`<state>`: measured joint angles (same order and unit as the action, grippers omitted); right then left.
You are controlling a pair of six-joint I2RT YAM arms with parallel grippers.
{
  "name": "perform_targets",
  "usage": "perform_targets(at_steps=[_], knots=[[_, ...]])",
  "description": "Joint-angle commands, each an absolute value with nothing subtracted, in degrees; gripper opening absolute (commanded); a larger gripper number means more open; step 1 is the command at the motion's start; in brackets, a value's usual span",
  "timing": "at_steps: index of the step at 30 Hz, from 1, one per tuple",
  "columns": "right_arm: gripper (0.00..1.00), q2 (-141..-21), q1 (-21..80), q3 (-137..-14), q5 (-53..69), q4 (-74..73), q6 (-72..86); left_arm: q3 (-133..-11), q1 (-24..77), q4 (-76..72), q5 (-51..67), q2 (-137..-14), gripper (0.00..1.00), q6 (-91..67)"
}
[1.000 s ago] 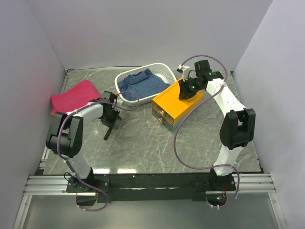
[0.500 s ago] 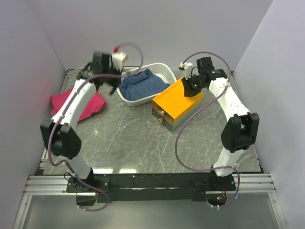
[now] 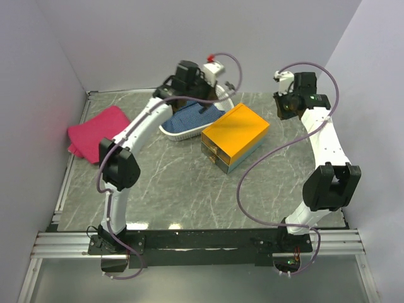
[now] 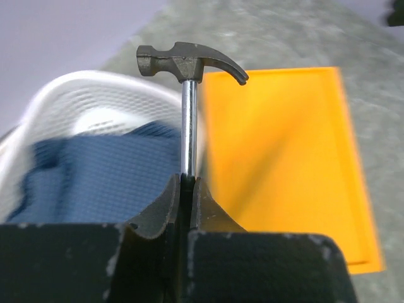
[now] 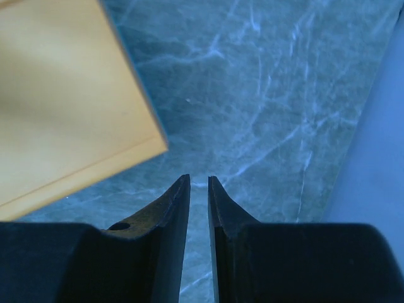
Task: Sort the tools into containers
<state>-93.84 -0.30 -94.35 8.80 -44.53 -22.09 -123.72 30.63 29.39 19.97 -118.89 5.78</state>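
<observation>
- Your left gripper (image 4: 186, 184) is clamped low on the hammer (image 4: 188, 126) shaft, head leading, carried high over the white basket (image 4: 69, 88) rim beside the orange box (image 3: 235, 134), mid-table, lid on.
- Your right gripper (image 5: 199, 183): jaws slightly apart, empty, off the box's corner, likely leaving room.

Left arm (image 3: 142, 126), right arm (image 3: 325, 136): white link shells, black joint housings. Thin purple-grey cable (image 3: 238, 189) loops off each arm. Small red tag (image 3: 213, 58) by the left wrist. Green light (image 3: 289, 261) at the right base. Left fingers (image 4: 158, 211), right fingers (image 5: 165, 211): matte black, curving to thin tips. White chips on the left finger block, round hole (image 5: 117, 225) in a right finger.
</observation>
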Motion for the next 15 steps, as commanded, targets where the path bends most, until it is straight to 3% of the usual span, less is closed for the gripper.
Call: perform_targets(at_steps=[1,15], knots=[[0.26,-91.4,-3.1,-92.0,7.6,-43.5,-20.4,-121.6,35.1,15.7,24.7,-117.1,0.01,2.0],[0.27,-91.0,-4.6,-89.7,10.7,-45.4,-19.6,-114.3,41.6,15.1,20.5,-121.0,0.01,0.4]])
